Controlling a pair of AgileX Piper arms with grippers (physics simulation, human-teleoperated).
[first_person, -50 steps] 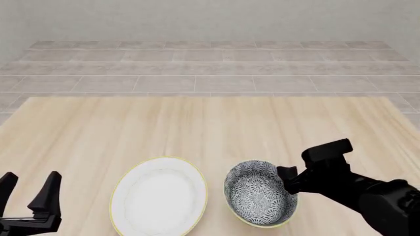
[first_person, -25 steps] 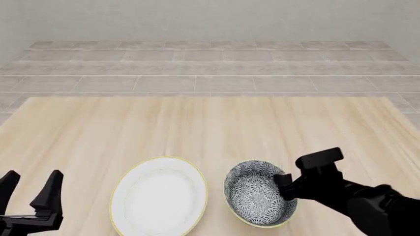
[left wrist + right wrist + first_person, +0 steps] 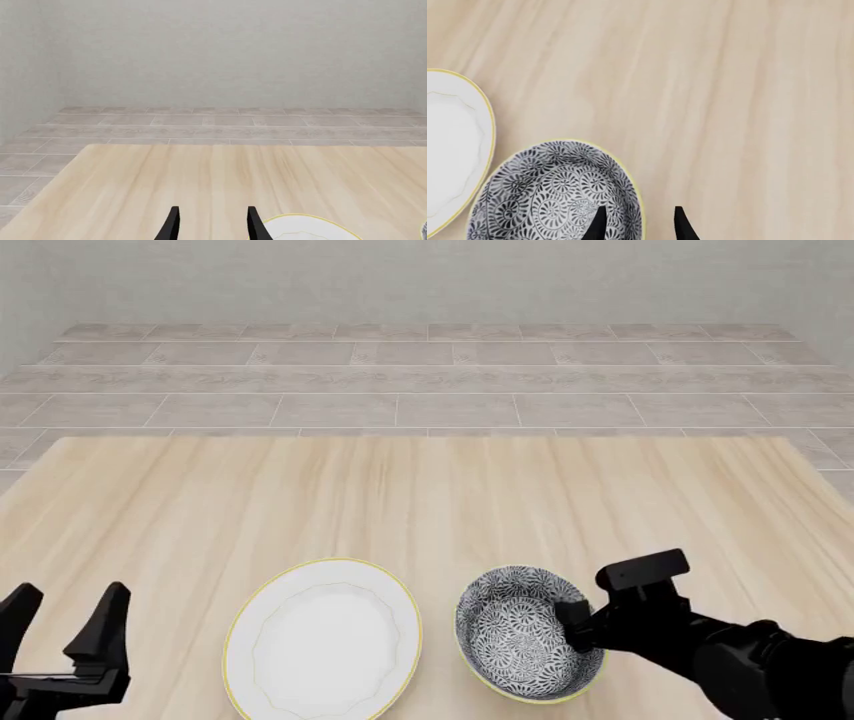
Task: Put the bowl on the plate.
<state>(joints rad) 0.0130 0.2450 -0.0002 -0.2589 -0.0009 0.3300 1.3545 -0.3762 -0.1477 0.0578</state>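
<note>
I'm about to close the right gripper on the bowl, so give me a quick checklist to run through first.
1. Right gripper straddling the bowl rim, one finger inside and one outside: ok.
2. Right gripper open: ok.
3. Fingers low enough for a firm pinch: cannot tell.
4. Plate uncovered and apart from the bowl: ok.
5. Left gripper out of the transfer path, beyond the plate's left: ok.
6. Bowl upright on the table: ok.
</note>
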